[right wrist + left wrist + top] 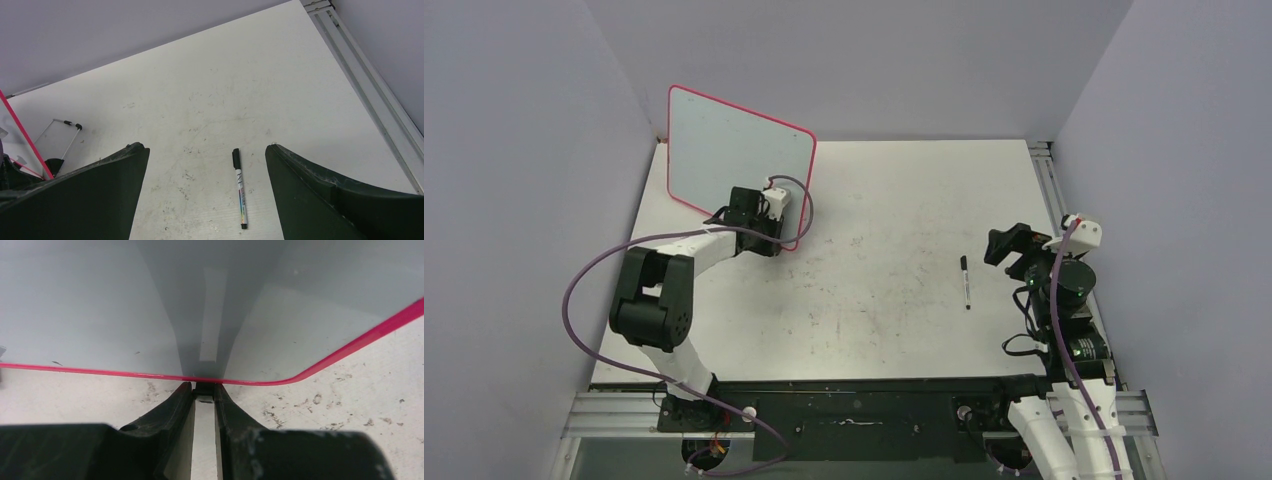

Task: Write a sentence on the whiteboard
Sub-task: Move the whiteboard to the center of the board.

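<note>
The whiteboard (724,150) stands tilted up at the back left of the table, a pale glossy panel with a pink-red rim (125,373). My left gripper (774,228) is shut on its lower edge near the right corner, the fingertips (204,388) pinching a small black piece under the rim. The board's face (100,305) is blank; no sentence is in view. A black-capped marker (965,281) lies flat on the table at the right. My right gripper (205,147) hovers open above it, with the marker (239,188) lying well below the wide-spread fingers and touching neither.
The white tabletop (874,300) is scuffed with grey marks. An aluminium rail (1049,190) runs along its right edge. Grey walls close in on three sides. A thin wire prop (62,137) shows beside the board's edge in the right wrist view.
</note>
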Available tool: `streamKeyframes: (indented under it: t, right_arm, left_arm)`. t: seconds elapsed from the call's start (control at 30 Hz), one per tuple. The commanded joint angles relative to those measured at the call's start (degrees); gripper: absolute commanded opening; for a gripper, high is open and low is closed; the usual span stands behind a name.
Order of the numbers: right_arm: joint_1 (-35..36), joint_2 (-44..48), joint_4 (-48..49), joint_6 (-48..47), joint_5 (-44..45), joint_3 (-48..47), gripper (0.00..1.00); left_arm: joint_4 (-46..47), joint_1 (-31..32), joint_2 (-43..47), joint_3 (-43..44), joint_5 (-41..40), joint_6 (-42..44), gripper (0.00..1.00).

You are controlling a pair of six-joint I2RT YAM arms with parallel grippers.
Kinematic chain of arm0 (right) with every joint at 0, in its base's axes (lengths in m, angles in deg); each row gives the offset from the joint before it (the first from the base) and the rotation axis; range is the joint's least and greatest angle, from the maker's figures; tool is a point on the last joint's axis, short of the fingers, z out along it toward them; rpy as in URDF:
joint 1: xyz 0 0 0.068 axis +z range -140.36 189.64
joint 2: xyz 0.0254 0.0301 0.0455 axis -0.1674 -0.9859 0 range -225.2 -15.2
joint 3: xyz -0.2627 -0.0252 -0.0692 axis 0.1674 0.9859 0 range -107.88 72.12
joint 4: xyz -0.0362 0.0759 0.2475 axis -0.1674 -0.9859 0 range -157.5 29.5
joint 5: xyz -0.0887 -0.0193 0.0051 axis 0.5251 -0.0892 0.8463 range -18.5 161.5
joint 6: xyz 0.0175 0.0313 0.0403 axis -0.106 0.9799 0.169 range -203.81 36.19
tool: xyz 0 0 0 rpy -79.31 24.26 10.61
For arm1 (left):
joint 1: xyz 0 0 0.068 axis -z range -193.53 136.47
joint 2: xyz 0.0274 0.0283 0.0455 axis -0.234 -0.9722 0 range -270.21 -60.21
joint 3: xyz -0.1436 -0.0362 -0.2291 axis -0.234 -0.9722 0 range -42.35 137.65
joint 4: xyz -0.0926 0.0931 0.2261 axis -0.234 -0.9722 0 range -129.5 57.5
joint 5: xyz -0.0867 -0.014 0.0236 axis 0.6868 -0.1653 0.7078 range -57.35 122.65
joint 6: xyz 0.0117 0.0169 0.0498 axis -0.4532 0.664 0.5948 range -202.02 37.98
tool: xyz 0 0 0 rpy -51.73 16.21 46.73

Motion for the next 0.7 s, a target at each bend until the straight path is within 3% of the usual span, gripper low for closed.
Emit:
streamKeyframes:
  t: [0.0,0.67]
  right_arm:
    - [0.00,0.39,3.64,-0.82,-1.69,-0.51,0.90]
    - [0.08,-2.22,5.38,-1.63,-9.42,-0.25,0.90]
  left_arm:
    - [-0.10,2.44,3.92,-0.38,0.44,-1.36,0.00]
    - [-3.39,11.95,4.26,-1.56,-1.86,-4.98,0.00]
